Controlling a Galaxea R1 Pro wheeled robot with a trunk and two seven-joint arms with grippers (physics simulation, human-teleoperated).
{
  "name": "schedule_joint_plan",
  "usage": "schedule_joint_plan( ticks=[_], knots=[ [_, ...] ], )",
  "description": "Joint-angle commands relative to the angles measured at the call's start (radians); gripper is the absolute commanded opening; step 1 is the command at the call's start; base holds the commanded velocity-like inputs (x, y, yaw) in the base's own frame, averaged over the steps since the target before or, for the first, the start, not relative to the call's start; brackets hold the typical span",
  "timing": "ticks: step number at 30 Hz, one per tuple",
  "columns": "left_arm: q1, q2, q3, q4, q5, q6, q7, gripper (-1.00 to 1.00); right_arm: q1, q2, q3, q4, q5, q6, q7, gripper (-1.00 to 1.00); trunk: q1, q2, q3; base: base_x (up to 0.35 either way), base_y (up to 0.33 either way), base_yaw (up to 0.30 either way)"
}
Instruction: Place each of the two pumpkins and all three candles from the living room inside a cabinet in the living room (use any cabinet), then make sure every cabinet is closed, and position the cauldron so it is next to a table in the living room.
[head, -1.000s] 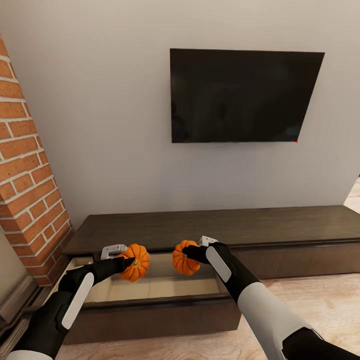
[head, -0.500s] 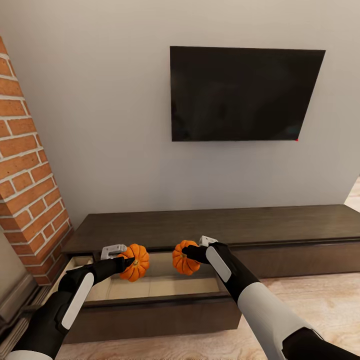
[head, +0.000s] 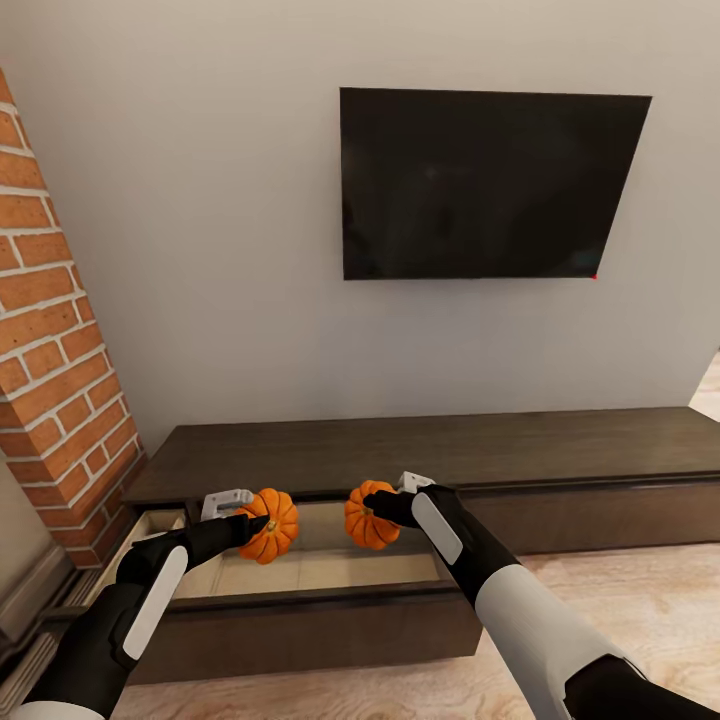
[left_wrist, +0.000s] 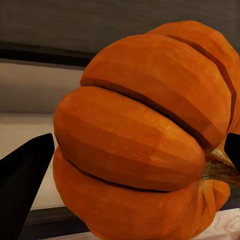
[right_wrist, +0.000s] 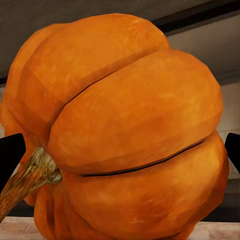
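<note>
I hold two ribbed orange pumpkins over the pulled-out front of the dark-brown cabinet (head: 420, 455). My left gripper (head: 262, 524) is shut on the left pumpkin (head: 272, 524), which also looms large in the left wrist view (left_wrist: 145, 135). My right gripper (head: 372, 510) is shut on the right pumpkin (head: 368, 516), seen close in the right wrist view (right_wrist: 125, 135) with its stem to one side. Both pumpkins hang above the drawer's pale beige interior (head: 310, 570). The candles, cauldron and table are out of view.
A black TV (head: 490, 185) hangs on the pale wall above the cabinet. A brick column (head: 55, 340) stands at the left beside the open drawer. Light wood floor (head: 640, 600) lies to the right in front of the cabinet's shut part.
The view has tilted down slightly, shifting the TV and cabinet top upward in the picture. Both grippers and pumpkins hold nearly the same place.
</note>
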Motion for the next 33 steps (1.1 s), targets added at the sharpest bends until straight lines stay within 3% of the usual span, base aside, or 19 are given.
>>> schedule_joint_plan(
  ticks=[1,6,33],
  knots=[
    [-0.001,0.001,-0.001,-0.001,-0.003,0.004,0.000,-1.00,-0.001,-0.001,0.004,-0.001,-0.011,0.001,-0.011,-1.00,0.000,0.000,-0.001,0.000,0.000,0.000],
    [-0.001,0.001,-0.001,-0.002,-0.003,0.004,0.000,-1.00,-0.001,0.001,0.004,-0.001,-0.011,0.001,-0.011,-1.00,0.011,-0.021,-0.010,0.000,0.000,0.000],
    [-0.001,0.001,-0.002,-0.004,-0.005,0.000,0.008,-1.00,-0.001,0.000,0.005,-0.003,-0.007,0.000,0.013,-1.00,0.011,-0.021,-0.010,0.004,0.002,0.000]
  ],
)
